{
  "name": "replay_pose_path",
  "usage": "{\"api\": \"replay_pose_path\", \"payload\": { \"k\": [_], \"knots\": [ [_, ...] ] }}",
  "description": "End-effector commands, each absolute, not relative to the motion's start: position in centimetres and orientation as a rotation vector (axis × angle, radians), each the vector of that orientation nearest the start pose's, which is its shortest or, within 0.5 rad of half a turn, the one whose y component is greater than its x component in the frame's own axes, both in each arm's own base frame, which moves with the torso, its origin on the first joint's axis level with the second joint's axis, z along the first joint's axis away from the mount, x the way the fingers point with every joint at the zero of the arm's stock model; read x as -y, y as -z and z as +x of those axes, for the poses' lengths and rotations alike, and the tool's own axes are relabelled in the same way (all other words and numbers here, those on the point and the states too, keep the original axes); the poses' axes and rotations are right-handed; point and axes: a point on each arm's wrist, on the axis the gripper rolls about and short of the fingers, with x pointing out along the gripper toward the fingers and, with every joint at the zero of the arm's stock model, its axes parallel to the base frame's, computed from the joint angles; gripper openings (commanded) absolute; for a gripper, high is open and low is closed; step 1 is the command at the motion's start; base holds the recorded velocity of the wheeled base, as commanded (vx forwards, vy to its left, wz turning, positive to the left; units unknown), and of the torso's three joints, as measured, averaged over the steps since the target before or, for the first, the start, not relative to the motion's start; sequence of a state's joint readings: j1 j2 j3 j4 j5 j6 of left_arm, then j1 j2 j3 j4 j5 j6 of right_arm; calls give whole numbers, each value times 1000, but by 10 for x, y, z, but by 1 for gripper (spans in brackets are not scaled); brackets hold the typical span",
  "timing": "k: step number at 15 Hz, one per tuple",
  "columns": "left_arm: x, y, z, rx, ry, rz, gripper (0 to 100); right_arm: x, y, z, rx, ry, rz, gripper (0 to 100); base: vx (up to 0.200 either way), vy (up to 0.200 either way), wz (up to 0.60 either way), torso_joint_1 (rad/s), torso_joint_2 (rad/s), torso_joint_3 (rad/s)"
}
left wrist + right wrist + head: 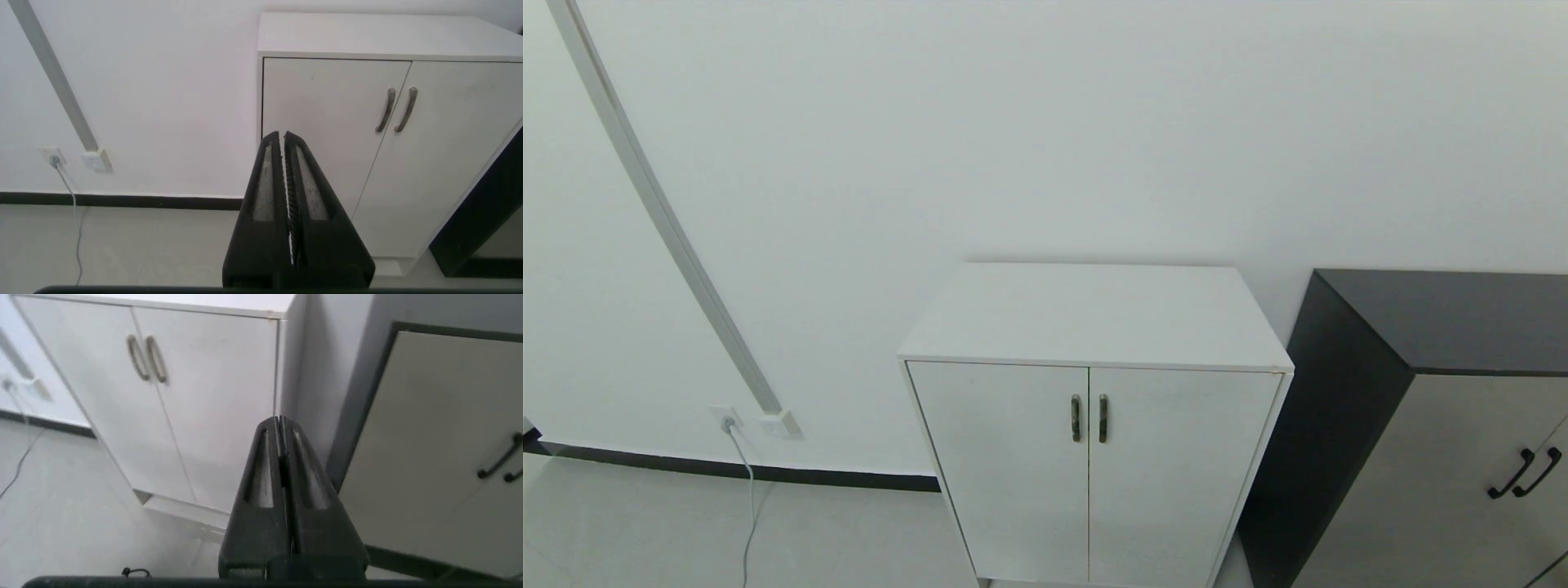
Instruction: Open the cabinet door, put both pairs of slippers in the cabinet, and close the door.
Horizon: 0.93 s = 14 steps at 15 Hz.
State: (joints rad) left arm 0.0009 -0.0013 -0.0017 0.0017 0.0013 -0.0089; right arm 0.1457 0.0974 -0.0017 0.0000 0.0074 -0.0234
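Cabinet [1013,465] doors both closed, left claw [283,137] pressed together and empty, right claw [279,423] together, empty too

The left gripper [283,140] is held out ahead, its two dark fingers pressed flat together, aimed toward the robot's twelve o'clock; the right gripper [279,425] matches it, fingers likewise closed tight, pointing at twelve o'clock too

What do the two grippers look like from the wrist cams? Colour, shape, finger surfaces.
Left gripper: black, two long flat fingers widening from narrow tips to a broad base, with greyish worn faces and fine ribbing along the inner edge. Right gripper: same black wedge shape, with smoother faces that have a grey sheen.
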Motion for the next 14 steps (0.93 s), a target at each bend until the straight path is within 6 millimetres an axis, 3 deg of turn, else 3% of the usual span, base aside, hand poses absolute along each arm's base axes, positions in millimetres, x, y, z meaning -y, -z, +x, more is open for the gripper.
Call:
{"api": "replay_pose_path", "payload": {
  "k": [1, 6, 14],
  "knots": [
    [0, -76, -23, 0, -3, -9, 0, 1, -78, -15, -97, -102, -29, 0, 0, 0, 0, 0, 0, 0],
    [0, -76, -23, 0, -3, -9, 0, 0, -77, -17, -72, -4, -27, 0, 0, 0, 0, 0, 0, 0],
    [0, -76, -23, 0, -3, -5, 0, 0, -76, -23, 3, -3, 52, 0, 0, 0, 0, 0, 0, 0]
  ]
}}
